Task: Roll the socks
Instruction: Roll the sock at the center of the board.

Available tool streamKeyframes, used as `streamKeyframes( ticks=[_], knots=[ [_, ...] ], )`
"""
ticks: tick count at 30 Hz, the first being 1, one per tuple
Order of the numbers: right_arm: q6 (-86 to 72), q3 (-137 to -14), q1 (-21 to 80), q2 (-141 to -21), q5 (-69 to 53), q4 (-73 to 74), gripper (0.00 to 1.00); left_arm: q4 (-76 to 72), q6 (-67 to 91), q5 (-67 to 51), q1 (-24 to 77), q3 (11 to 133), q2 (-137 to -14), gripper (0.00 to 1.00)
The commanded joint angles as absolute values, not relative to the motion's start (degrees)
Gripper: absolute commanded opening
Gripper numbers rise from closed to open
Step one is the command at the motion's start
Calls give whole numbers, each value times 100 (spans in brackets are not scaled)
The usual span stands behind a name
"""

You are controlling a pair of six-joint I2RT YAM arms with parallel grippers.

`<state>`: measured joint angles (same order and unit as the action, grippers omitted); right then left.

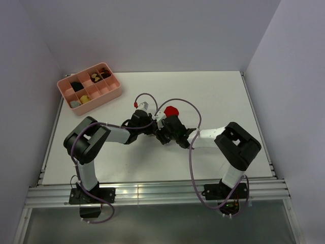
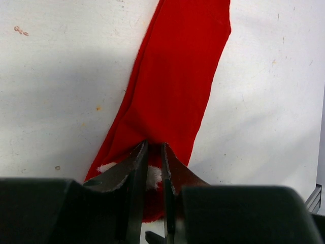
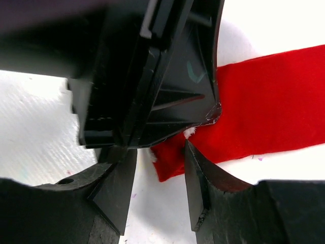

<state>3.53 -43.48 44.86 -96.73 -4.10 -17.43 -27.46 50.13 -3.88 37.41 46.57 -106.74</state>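
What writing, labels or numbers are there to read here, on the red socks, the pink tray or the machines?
No text can be read in any view.
White patch on the socks: no letters show.
Teal mark in the right wrist view: too blurred to read.
Pink tray: too small to tell whether it bears a label.

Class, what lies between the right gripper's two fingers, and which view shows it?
The white-marked end of the socks, over bare table, shows between the right gripper's fingertips in the right wrist view; the left gripper pinches it.
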Motion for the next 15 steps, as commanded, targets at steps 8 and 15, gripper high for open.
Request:
streamKeyframes(
  ticks=[8,15],
  knots=[
    [220,-4570,4526,-10107,-27,-1284,47,-2171,4843,-545,3762,4711,-10679,23],
    [9,-4649,4509,-10178,237,-993,0,-2030,5071,-378,3700,4676,-10494,23]
  ],
)
